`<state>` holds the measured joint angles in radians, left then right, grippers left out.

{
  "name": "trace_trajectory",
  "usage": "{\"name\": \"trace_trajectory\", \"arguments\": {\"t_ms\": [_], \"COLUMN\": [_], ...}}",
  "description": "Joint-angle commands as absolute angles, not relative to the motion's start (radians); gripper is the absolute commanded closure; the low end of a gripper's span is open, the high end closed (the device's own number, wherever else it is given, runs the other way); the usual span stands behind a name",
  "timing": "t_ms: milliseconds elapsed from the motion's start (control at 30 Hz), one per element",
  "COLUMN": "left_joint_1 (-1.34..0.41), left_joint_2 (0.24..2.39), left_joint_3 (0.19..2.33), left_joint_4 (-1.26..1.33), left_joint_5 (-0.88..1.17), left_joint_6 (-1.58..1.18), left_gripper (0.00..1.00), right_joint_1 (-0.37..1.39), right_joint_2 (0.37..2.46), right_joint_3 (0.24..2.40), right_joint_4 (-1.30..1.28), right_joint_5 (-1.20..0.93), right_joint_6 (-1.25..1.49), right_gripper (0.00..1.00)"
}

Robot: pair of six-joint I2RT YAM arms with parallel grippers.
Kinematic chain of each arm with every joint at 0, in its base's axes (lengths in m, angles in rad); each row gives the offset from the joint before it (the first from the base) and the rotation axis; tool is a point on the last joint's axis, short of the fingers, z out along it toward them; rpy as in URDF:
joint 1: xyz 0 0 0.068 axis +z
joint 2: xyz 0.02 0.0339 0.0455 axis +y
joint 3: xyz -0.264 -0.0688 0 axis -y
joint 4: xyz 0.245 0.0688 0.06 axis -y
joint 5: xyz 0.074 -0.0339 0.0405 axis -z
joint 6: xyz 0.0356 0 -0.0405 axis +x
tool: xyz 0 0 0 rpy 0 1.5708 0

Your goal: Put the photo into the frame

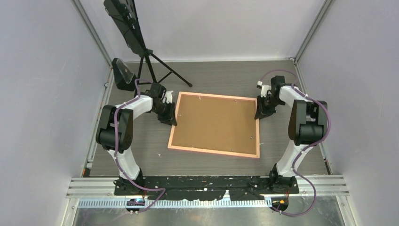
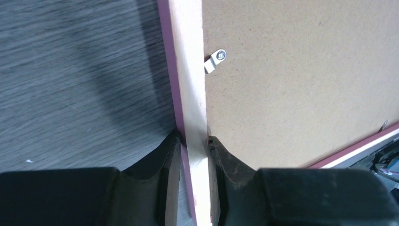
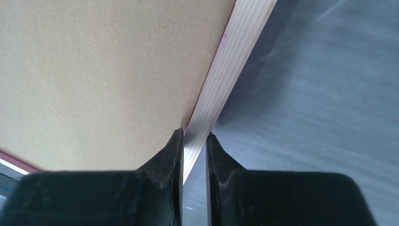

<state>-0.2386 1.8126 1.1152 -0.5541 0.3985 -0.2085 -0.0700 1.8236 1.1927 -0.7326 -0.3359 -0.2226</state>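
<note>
Frame [image 1: 214, 151] face-down on table [image 1: 141, 157], backing board [image 1: 216, 122] seated; photo unseen, probably beneath. Left pincer [image 2: 194, 139], right pincer [image 3: 194, 134] each pinching side rail. Flip face-up looks outstanding.

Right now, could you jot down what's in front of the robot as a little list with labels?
frame: salmon-pink, back side up
backing board: brown, sitting inside the frame
photo: not visible
left claw: pinching the frame's left rail
right claw: pinching the frame's right rail
table: grey wood grain
</note>
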Motion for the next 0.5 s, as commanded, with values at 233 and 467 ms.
{"name": "trace_trajectory", "arguments": {"t_ms": [233,467], "left_joint_1": [-0.238,-0.238], "left_joint_2": [1.758,1.755], "left_joint_3": [1.082,1.079], "left_joint_4": [-0.532,-0.530], "left_joint_5": [0.452,0.454], "left_joint_6": [-0.224,-0.230], "left_gripper": [0.58,0.48], "right_joint_1": [-0.011,0.046], "right_joint_2": [1.977,1.988], "right_joint_3": [1.414,1.434], "right_joint_4": [-0.712,-0.712], "right_joint_5": [-0.370,-0.360], "right_joint_6": [-0.315,-0.351], "right_gripper": [0.94,0.94]}}
